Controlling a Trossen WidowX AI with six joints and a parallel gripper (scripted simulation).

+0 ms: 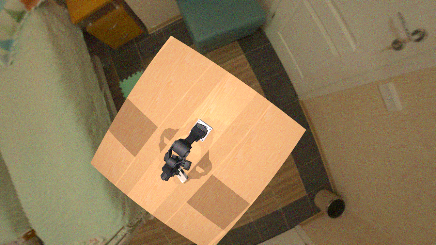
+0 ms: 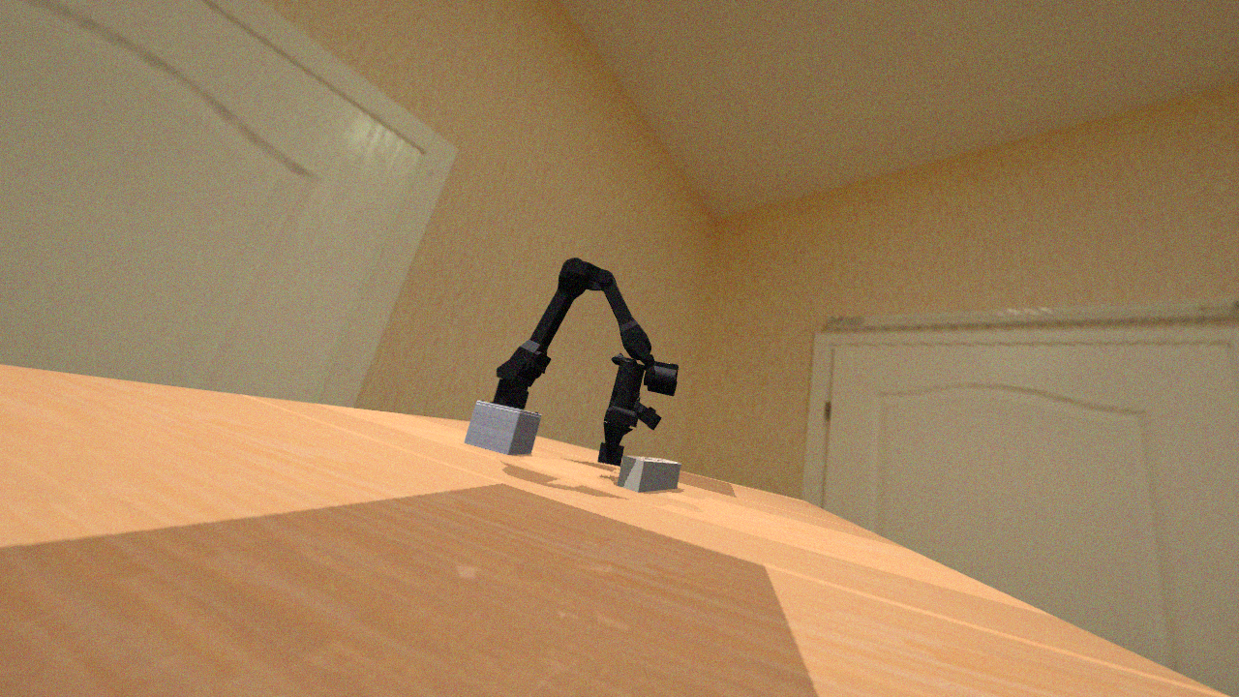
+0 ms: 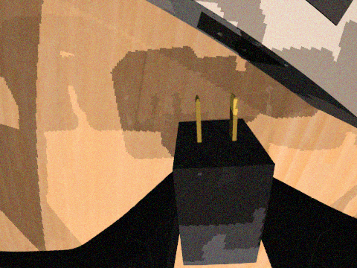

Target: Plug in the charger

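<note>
My gripper [image 2: 611, 452] [image 3: 213, 178] is shut on the black charger [image 3: 223, 197]. Its fingers press the charger's two sides in the wrist view. Two brass prongs [image 3: 198, 120] [image 3: 234, 123] stick out of the charger's end, bare and outside any outlet. The pale power strip [image 1: 182, 177] [image 2: 655, 475] [image 3: 297, 22] lies on the table, close beside the gripper. In the wrist view its near edge runs diagonally across the upper right, beyond the prongs. Part of the strip is hidden under the arm in the top view. The left outlet cannot be told clearly.
The arm's base plate [image 1: 209, 130] stands on the wooden table [image 1: 259, 136], and the base block [image 2: 502, 427] also shows in the exterior view. The arm arches over from the base to the strip. Dark shadows cross the table around both.
</note>
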